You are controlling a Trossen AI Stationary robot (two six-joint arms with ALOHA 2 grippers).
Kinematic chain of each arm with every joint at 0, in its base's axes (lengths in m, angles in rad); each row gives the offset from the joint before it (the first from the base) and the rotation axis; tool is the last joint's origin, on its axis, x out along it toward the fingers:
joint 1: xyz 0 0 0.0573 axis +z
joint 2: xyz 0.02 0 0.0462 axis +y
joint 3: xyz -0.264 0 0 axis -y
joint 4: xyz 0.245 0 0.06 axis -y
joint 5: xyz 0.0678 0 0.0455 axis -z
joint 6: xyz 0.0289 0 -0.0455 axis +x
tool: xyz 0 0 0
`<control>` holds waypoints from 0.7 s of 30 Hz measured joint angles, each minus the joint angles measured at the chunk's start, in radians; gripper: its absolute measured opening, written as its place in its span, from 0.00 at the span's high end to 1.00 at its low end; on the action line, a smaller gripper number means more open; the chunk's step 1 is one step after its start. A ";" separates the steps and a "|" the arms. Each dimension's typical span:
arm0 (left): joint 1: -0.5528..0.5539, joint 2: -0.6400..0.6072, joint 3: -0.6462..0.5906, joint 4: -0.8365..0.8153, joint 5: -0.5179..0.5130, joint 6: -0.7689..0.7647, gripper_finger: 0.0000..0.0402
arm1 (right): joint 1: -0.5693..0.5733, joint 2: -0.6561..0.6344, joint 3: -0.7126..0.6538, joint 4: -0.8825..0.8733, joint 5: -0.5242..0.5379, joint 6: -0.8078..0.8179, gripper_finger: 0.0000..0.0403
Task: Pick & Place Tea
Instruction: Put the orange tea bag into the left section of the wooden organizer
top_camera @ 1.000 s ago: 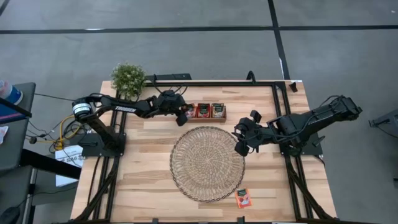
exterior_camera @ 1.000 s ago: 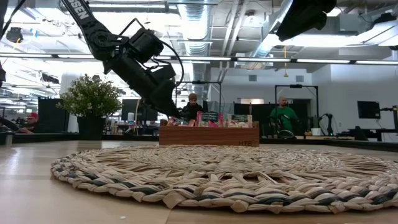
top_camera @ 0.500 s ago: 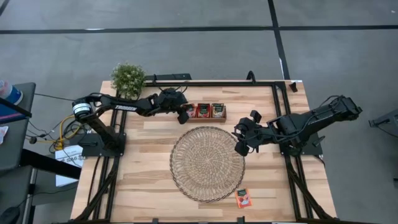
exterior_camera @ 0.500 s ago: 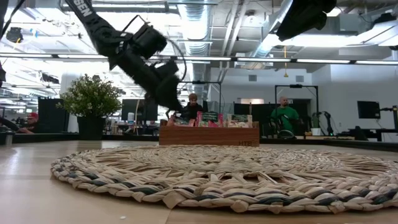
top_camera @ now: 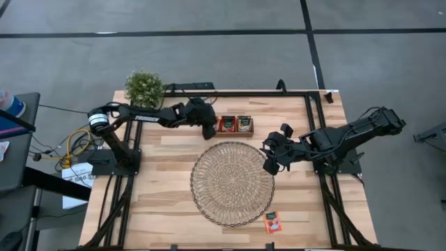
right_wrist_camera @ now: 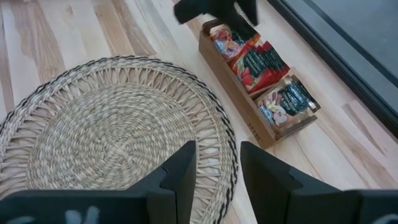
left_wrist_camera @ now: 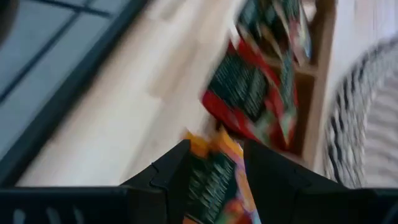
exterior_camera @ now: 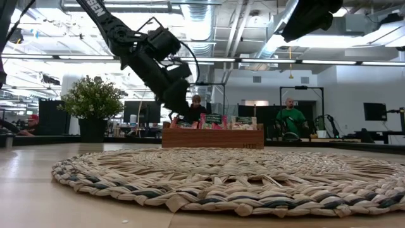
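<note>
High view. Left tool [top_camera: 207, 130] sits at the far side of the tabletop [top_camera: 167, 181], right at the left end of the wooden tray [top_camera: 230, 125]. Right tool [top_camera: 270, 159] hangs near the right rim of the round woven mat [top_camera: 232, 183], over the tabletop, well apart from the tray. Tea sachets [top_camera: 235, 123] stand in the tray's compartments. One loose sachet [top_camera: 273, 222] lies flat on the tabletop near the near edge, just outside the mat's near-right rim. Potted plant [top_camera: 143, 87] at the far left corner. White lettering on the left arm, too small to read. Bare wood left and right of the mat.

Low view. Left tool [exterior_camera: 179, 109] comes down from upper left to the tray's [exterior_camera: 212, 137] left end. Sachet tops [exterior_camera: 213, 119] show above the tray wall. Faint mark on the tray front, unreadable. Arm lettering only partly visible, ending "SEN". Mat [exterior_camera: 228, 177] fills the foreground. Plant [exterior_camera: 92, 101] at left. Three people [exterior_camera: 290, 118] in the room behind.

Left wrist view. Fingers [left_wrist_camera: 267, 174] part open at an orange-yellow sachet [left_wrist_camera: 214, 180] with a dark band; print blurred. More sachets [left_wrist_camera: 255, 93] in the tray just ahead.

Right wrist view. Fingers [right_wrist_camera: 183, 174] stand apart, nothing between them, over the mat [right_wrist_camera: 112, 137]. Tray [right_wrist_camera: 261, 124] beyond the mat edge, sachets [right_wrist_camera: 258, 65] upright in it; print illegible.
</note>
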 joint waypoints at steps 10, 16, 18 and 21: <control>-0.017 0.003 0.000 -0.096 -0.017 -0.002 0.65 | 0.000 0.000 0.000 -0.003 0.000 0.000 0.71; -0.016 -0.012 0.012 -0.108 -0.021 -0.024 0.65 | 0.000 0.000 0.000 -0.003 0.000 0.000 0.71; -0.017 -0.016 0.027 -0.109 -0.027 -0.026 0.65 | 0.000 0.000 0.000 -0.003 0.000 0.000 0.71; -0.017 -0.023 0.043 -0.122 -0.031 -0.026 0.65 | 0.000 0.000 0.000 -0.003 0.000 0.000 0.71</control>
